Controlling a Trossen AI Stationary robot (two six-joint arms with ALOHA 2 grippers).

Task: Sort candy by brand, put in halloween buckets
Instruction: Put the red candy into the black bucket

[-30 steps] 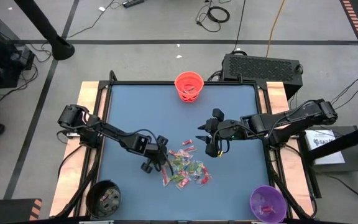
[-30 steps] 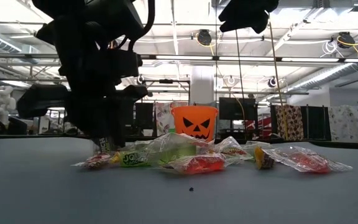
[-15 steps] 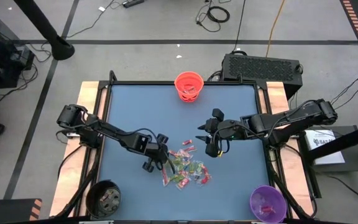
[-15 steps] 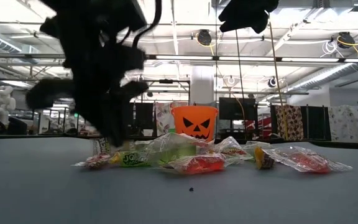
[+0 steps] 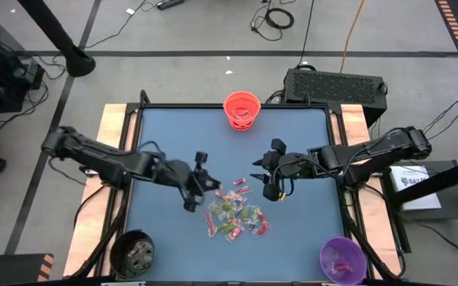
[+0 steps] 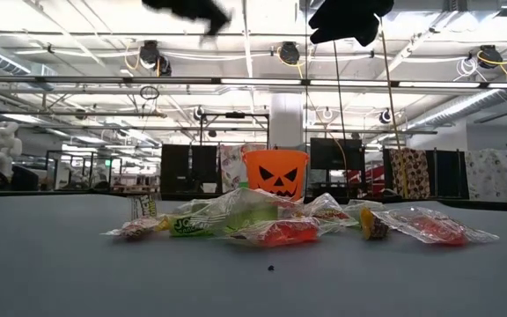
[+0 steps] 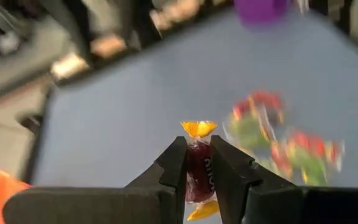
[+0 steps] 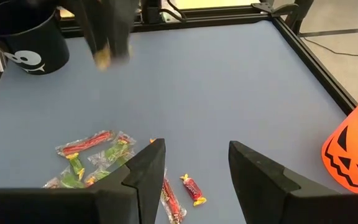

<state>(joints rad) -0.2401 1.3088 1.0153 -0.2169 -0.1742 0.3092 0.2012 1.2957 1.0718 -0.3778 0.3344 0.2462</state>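
My left gripper (image 5: 205, 184) hangs high over the table, left of the candy pile (image 5: 237, 214), and is shut on one dark red candy (image 7: 199, 177) with yellow twisted ends. In the right wrist view it shows far off as the left gripper (image 8: 107, 31). My right gripper (image 5: 256, 170) waits open above the table, just beyond the pile's far right side, its fingers (image 8: 146, 168) holding nothing. The pile lies flat on the blue table (image 5: 165, 135). Three buckets stand on it: orange (image 5: 242, 110), black (image 5: 132, 253), purple (image 5: 342, 258). My left gripper pinches the candy's dark red middle (image 7: 197, 163) between its two fingers. One yellow twisted end (image 7: 198, 128) sticks out past the fingertips; the other shows below them. The fingers slant down from the table's left. The candy is lifted clear of the table.
The orange bucket stands at the far edge, the black at the near left corner, the purple at the near right corner. The black and purple buckets hold some sweets. A raised black frame (image 5: 137, 143) rims the table. Loose sweets (image 8: 191, 186) lie apart from the pile, under my right gripper.
My left gripper has risen steeply from the table at the pile's left edge and tipped from pointing down toward level. The dark red candy has gone up with it, clear of the table. The rest of the pile has stayed where it was.
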